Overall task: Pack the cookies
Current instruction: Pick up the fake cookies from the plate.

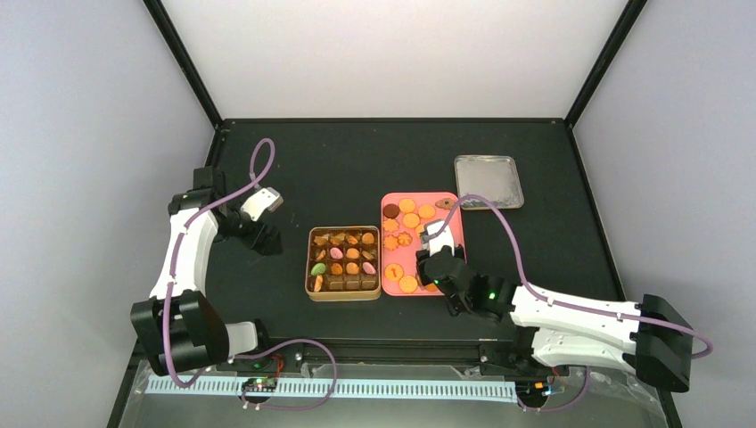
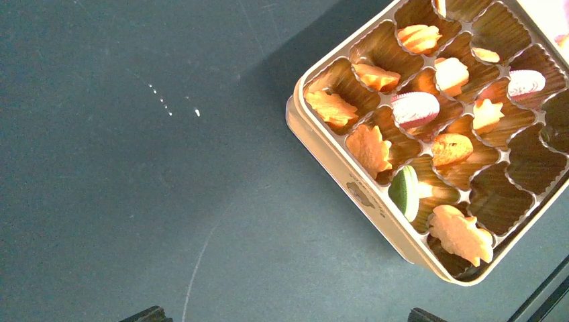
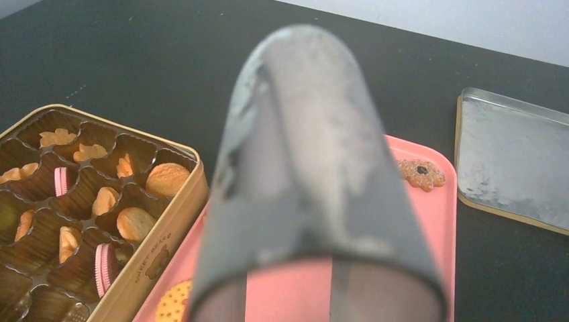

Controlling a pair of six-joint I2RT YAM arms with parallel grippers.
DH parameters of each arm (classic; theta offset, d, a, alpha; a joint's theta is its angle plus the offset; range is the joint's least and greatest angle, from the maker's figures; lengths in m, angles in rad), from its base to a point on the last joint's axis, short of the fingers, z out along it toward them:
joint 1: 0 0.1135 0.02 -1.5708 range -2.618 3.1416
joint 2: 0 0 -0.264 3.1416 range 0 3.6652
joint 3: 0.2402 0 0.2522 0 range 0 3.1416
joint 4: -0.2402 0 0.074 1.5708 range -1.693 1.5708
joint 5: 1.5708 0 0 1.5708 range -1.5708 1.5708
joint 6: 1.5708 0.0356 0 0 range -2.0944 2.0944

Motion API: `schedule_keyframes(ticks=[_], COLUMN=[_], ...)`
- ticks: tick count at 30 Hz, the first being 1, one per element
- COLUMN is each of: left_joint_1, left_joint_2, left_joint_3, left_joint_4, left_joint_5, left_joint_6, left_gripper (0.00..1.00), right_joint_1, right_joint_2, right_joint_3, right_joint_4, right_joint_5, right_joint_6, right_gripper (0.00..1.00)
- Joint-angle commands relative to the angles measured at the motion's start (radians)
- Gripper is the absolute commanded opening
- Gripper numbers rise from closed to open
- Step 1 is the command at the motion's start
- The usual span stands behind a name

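From above, the tin (image 1: pixel 311 262) sits mid-worktop (image 1: pixel 357 169), nearer the near edge, with the pink tray (image 1: pixel 459 259) just beside it on the right; the lid (image 1: pixel 487 182) lies toward the far right corner, close to the tray's far right corner; cookies (image 1: pixel 411 220) are scattered over the tray and others fill many of the tin's compartments, the row nearest the near edge looking mostly bare; the left gripper (image 1: pixel 265 239) hangs left of the tin, apart from it; the right gripper (image 1: pixel 435 241) is over the tray's right half. In the left wrist view, two dark fingertips (image 2: pixel 151 314) show at the bottom edge, spread wide over bare worktop, the tin's corner at upper right with leaf-shaped, pink and green cookies in it. In the right wrist view, a blurred grey shape (image 3: pixel 315 181) fills the middle and hides the fingers, so I cannot tell whether that gripper is spread or pressed together; tin at left, tray below, lid at right.
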Motion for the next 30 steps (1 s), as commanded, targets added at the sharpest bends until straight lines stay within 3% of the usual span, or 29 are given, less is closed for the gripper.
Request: schedule_keyframes(ticks=[1,7,12,20,30], left_joint_1=[0.006,0.005,0.005,0.006,0.006], left_joint_2=[-0.005,-0.007,-0.003,-0.01,-0.011], left_joint_3=[0.042,0.039,0.043,0.044,0.057], left_joint_4=[-0.025,-0.026,-0.027,-0.03,-0.032], left_joint_5=[0.027,0.02,0.024,0.023,0.02], left_joint_6=[0.015,0.021,0.02,0.019,0.012], left_gripper=[0.95,0.95,0.95,0.95,0.95], right_joint_1=[0.018,0.017,0.018,0.018,0.019], right_joint_2=[0.025,0.014,-0.005,-0.007,-0.064], right_joint_3=[0.017,-0.001,-0.011,0.021,0.155], right_joint_4=[-0.029,-0.053,-0.074,-0.07,-0.018], right_joint_5=[0.062,0.076,0.077,0.092,0.037], right_joint_6=[0.01,0.073,0.089,0.053,-0.072], right_gripper=[0.42,0.41,0.33,0.17,0.13])
